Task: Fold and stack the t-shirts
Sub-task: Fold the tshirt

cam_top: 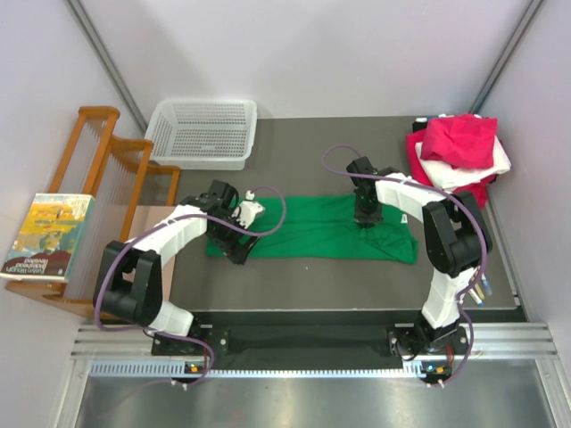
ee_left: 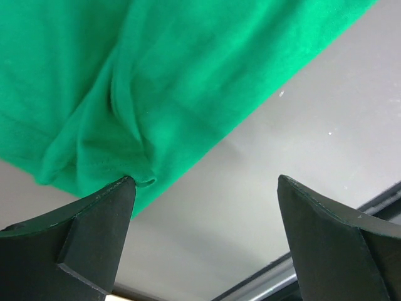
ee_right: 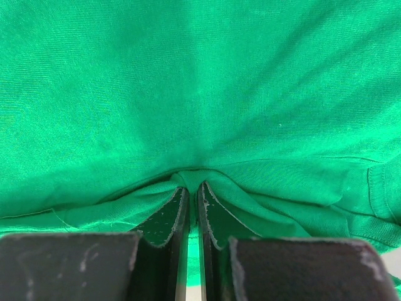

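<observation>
Pinching green t-shirt [ee_right: 200, 94] fold, right tool [ee_right: 193, 197] clenched, left tool [ee_left: 207, 182] gaping at its edge

The green t-shirt [ee_right: 200, 94] cropped by my right wrist view, its pinched fold buried inside my right pincer [ee_right: 193, 187], book [cam_top: 49, 236] title illegible.

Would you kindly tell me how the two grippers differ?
The left gripper is wide open, holding nothing; the right gripper is shut on a fold of the green shirt. Left sits at the shirt's left edge; right nearer its right end. Both point down at the shirt.
</observation>
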{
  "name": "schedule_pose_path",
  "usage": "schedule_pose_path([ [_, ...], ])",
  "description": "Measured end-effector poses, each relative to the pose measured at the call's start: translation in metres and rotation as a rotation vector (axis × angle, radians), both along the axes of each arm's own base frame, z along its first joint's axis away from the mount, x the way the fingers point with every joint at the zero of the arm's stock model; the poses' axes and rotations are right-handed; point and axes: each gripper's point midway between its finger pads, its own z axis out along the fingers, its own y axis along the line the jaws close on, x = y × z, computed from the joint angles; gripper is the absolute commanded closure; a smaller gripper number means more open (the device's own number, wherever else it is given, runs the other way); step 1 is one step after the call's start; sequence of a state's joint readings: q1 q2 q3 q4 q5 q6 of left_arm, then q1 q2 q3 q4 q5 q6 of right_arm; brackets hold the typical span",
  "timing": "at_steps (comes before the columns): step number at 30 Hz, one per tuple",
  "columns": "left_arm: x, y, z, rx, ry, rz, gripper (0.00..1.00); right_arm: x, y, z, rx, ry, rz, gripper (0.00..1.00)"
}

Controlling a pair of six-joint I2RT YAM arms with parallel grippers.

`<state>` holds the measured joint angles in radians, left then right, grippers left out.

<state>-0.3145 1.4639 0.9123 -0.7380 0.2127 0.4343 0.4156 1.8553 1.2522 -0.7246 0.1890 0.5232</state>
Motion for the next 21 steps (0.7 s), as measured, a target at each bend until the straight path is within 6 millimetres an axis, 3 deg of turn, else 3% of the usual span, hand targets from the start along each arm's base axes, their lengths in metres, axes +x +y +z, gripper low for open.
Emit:
schedule_pose_path([
  [11, -0.013, -0.023, 0.009, -0.071, 0.078, -0.044, 0.01, 0.0, 0.0, 0.0, 0.001, 0.0, 0.0, 0.98],
  [21, -0.006, -0.016, 0.0, -0.031, 0.075, -0.024, 0.01, 0.0, 0.0, 0.0, 0.004, 0.001, -0.001, 0.98],
])
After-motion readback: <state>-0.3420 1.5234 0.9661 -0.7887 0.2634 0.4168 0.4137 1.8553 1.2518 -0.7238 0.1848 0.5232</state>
